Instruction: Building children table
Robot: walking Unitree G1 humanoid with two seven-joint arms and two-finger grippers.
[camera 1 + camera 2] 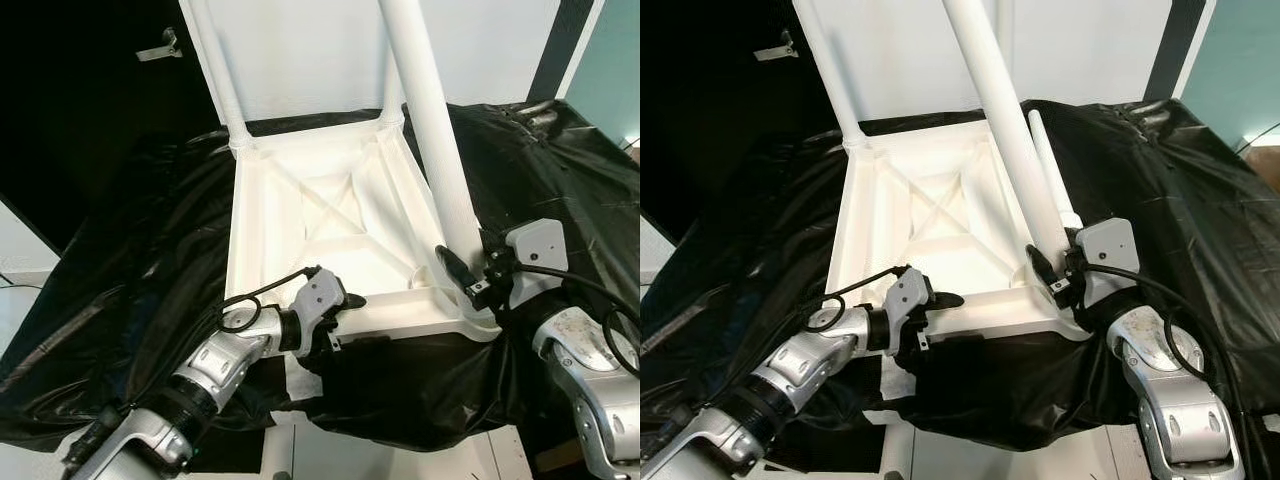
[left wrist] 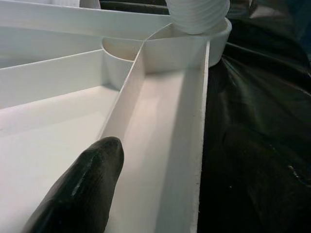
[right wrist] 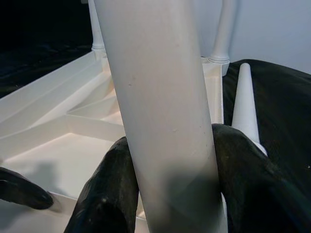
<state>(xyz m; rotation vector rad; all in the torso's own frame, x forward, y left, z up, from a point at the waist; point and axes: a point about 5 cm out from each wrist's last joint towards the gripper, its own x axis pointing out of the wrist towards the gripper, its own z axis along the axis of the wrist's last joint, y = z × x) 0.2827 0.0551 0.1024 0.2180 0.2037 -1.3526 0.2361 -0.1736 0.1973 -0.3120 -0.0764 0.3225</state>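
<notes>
On black sheeting (image 1: 120, 300): one white tabletop (image 1: 330, 215) upside down, three legs upright, fourth leg (image 1: 1052, 170) lying loose. Right end effector (image 1: 1060, 270) clamps near-corner leg (image 1: 430, 130). Left end effector (image 1: 340, 320) straddles tabletop's near rim.

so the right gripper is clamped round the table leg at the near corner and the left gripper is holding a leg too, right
Not quite. The right gripper does clamp the near-corner leg, but the left gripper is open around the near edge of the upturned tabletop, not a leg; the left eye view shows this.
</notes>
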